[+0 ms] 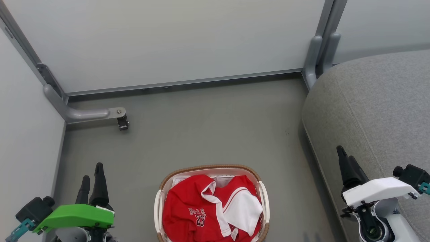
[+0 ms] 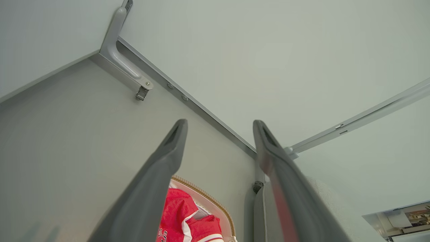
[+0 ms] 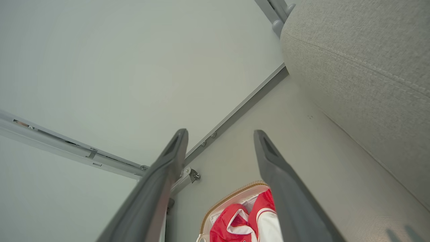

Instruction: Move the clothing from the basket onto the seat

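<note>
The cream-white basket with a brown rim stands on the floor at the bottom middle of the head view. Red clothing with white trim and "BULLS 23" lettering fills it; it also shows in the left wrist view as clothing and in the right wrist view as clothing. The grey seat is at the right, seen too as seat. My left gripper is open left of the basket. Over the seat's edge my right gripper is open. Both hold nothing.
Pale wall panels with grey metal frames close in the floor at the back and left. A grey bracket with a small caster juts out from the left corner. Another frame post stands by the seat's far corner.
</note>
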